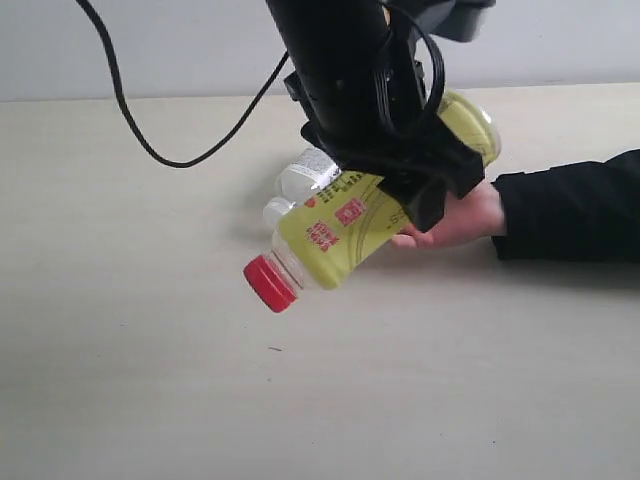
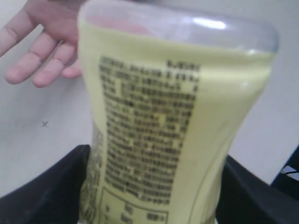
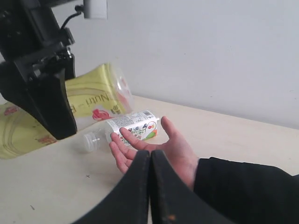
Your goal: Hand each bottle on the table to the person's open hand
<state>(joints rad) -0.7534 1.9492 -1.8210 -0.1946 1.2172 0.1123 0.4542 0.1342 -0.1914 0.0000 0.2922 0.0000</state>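
Yellow plastic fills the grasp of the left tool (image 1: 405, 190): its jaws stand wide around the midsection of the yellow bottle (image 1: 335, 240), one black finger on each flank, as the left wrist view shows. In the exterior view the bottle hangs tilted above the surface (image 1: 150, 380). Its long axis runs from the red cap (image 1: 270, 283) at about 8 o'clock up to the base at about 2 o'clock.

The person's open hand (image 1: 455, 220) lies at roughly 4 o'clock from the tool, palm up, under the base half of the bottle. Whether skin and plastic already touch cannot be told, since the arm hides the meeting point. The handover turns on this relation. The base sits over the palm, but the cap end hangs well out past the fingers towards 8 o'clock, so a release here would likely tip the bottle cap-first.

The right tool (image 3: 150, 186) is clenched on nothing and sits well above the surface, nearer the hand than the bottle. A whitish bottle (image 3: 133, 128) lies on its side on the surface just beyond the fingertips, towards 11 o'clock in the exterior view. The surface is bare wood grain at 6 and 9 o'clock, which leaves room to withdraw.
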